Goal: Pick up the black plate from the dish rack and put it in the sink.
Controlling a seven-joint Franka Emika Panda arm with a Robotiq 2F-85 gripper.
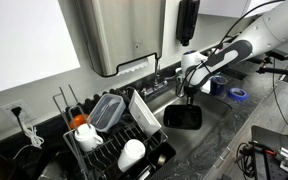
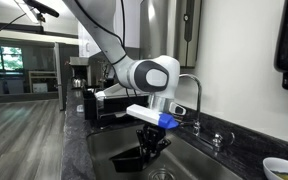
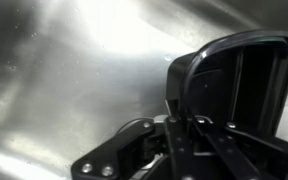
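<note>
Nearest the camera stands the dish rack (image 1: 84, 150), its black wire prongs holding a clear plastic container (image 1: 106, 110), a white plate (image 1: 144, 112) leaning upright and a white cup (image 1: 132, 153) turned mouth down. The black plate (image 1: 182, 118) is no longer among them: it hangs over the sink (image 1: 212, 112), well apart from the rack.

From where I stand the arm reaches across the counter and points its gripper (image 1: 188, 100) down into the basin. In an exterior view, the gripper (image 2: 149, 148) sits low inside the sink (image 2: 109, 150), just beside the chrome faucet (image 2: 191, 92), with the black plate (image 2: 127, 160) dangling beneath it, tilted.

The wrist view shows the gripper (image 3: 174, 125) with its fingers pinched together on the rim of the black plate (image 3: 239, 80), whose glossy hollow faces the lens. Behind it spreads the bright steel of the sink (image 3: 64, 70). Whether the plate's lower edge touches the basin floor I cannot tell.
</note>
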